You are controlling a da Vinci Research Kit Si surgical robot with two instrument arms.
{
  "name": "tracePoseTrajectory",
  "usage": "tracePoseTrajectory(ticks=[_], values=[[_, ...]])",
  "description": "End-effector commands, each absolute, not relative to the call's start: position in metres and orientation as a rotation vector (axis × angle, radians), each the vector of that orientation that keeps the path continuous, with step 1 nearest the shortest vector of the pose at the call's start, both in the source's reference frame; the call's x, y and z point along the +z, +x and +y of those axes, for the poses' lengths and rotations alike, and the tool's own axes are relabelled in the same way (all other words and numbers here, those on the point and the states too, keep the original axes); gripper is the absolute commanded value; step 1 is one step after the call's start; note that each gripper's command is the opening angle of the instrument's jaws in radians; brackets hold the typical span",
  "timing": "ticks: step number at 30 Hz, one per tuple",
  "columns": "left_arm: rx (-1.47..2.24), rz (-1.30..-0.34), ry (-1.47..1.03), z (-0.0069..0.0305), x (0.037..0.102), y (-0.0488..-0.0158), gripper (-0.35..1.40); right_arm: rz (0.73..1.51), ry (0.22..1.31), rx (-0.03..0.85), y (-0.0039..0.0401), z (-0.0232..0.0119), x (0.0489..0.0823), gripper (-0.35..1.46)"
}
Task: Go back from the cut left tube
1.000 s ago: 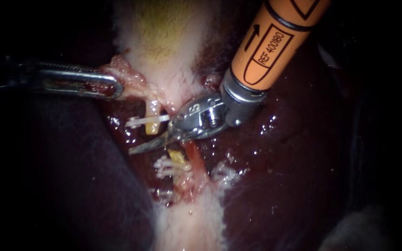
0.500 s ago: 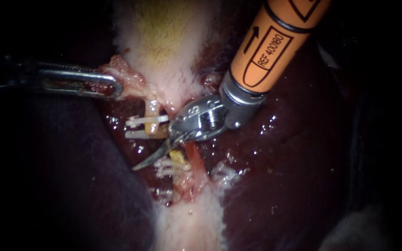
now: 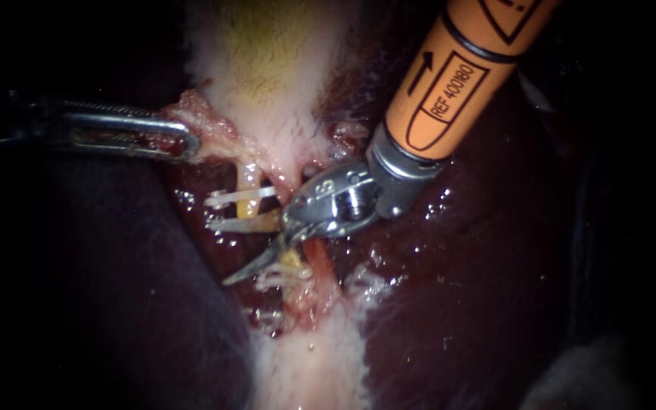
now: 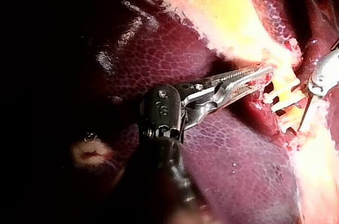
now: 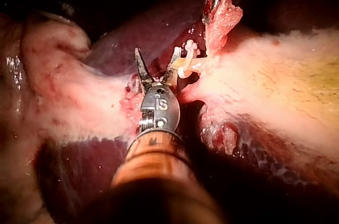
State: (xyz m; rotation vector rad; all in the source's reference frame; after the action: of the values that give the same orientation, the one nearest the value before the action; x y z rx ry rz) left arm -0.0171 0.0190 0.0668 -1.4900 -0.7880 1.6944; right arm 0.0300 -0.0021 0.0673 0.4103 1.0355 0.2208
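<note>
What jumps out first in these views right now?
The orange-shafted right instrument comes in from upper right, blades open between the yellow stumps of the cut tube, beside a white clip. At the left, the left instrument holds pink tissue at the edge of the pale gallbladder.

The yellowish left tube (image 3: 248, 206) lies cut through, its two stumps apart, each bearing white clips (image 3: 224, 200).

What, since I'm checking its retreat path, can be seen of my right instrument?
The right instrument has an orange shaft, a silver wrist and two thin curved blades. It comes in from upper right. The jaws stand open, gripping nothing, spread by the stumps of the cut left tube and a white clip; contact is unclear.
</note>
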Motion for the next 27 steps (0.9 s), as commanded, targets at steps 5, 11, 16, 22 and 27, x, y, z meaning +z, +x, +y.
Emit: tracePoseTrajectory(ticks=[5,11,16,22,27], values=[[1.694,-0.789,-1.490,0.0191,0.0670,-0.0170,-0.35,1.016,0.333,0.258,0.0270,-0.0025,0.0650,1.45],[1.694,-0.787,-1.489,0.0192,0.0672,-0.0168,-0.35,1.003,0.272,0.260,0.0216,-0.0012,0.0629,1.45],[1.694,-0.788,-1.490,0.0193,0.0673,-0.0167,-0.35,0.987,0.228,0.265,0.0172,-0.0003,0.0617,1.45],[1.694,-0.788,-1.490,0.0193,0.0674,-0.0166,-0.35,0.981,0.218,0.261,0.0122,0.0000,0.0609,1.45],[1.694,-0.788,-1.490,0.0194,0.0674,-0.0166,-0.35,0.979,0.214,0.259,0.0102,0.0006,0.0606,1.45]])
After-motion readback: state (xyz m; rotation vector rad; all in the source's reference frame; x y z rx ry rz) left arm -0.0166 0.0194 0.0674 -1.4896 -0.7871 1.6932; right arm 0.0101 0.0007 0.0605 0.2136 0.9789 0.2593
